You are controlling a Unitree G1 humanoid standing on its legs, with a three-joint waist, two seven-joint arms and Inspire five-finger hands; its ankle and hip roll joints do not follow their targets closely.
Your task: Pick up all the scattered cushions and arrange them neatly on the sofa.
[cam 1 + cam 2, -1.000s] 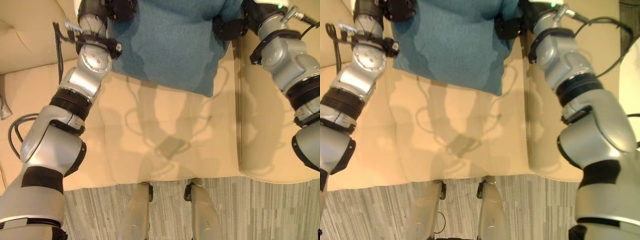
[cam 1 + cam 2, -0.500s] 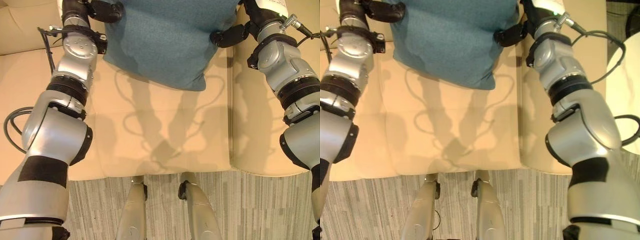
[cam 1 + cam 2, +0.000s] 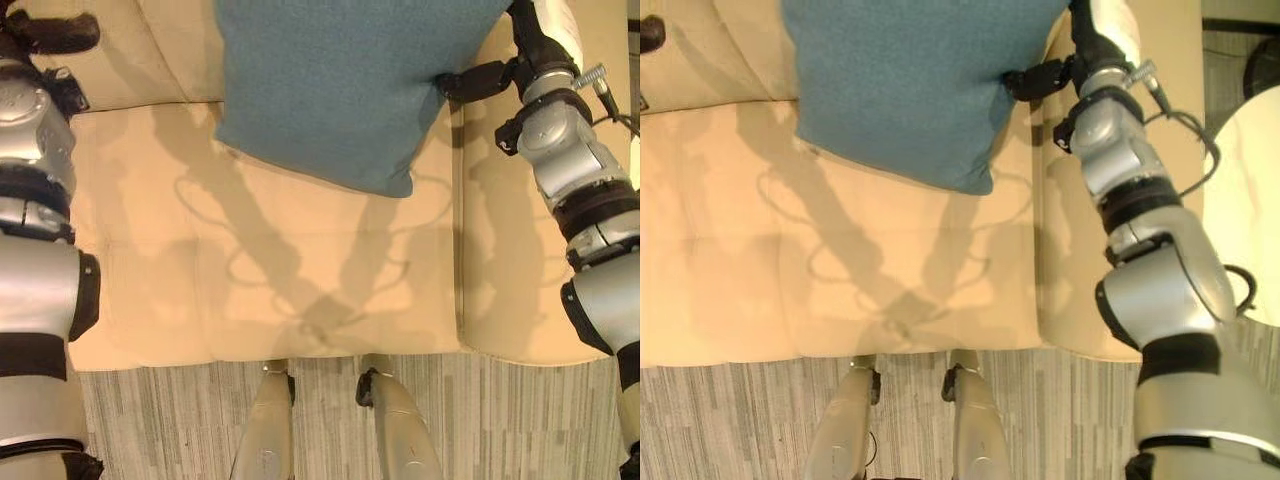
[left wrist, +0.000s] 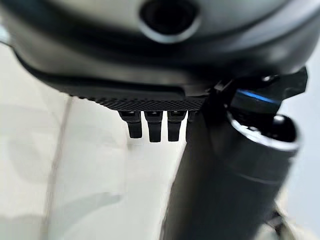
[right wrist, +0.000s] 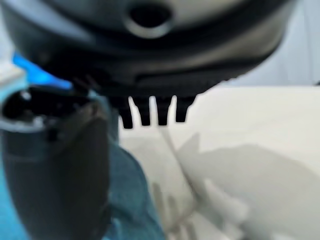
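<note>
A teal cushion point(image 3: 340, 80) leans at the back of the cream sofa point(image 3: 300, 260), its lower corner resting on the seat. My right hand point(image 3: 478, 78) is at the cushion's right edge, its thumb against the fabric; in the right wrist view the fingers point(image 5: 150, 112) are straight and the cushion point(image 5: 127, 200) shows beside the thumb. My left hand point(image 3: 52, 32) is far off to the left near the backrest, apart from the cushion. Its fingers point(image 4: 155, 130) are straight in the left wrist view and hold nothing.
A seam point(image 3: 460, 230) divides the seat from the right armrest. Grey striped floor point(image 3: 150, 420) runs along the sofa's front edge. A pale round table point(image 3: 1252, 200) stands to the right of the sofa.
My left hand has let go of the cushion's left edge and swung away to the left. The cushion now rests on the sofa. The right hand stays at its right edge.
</note>
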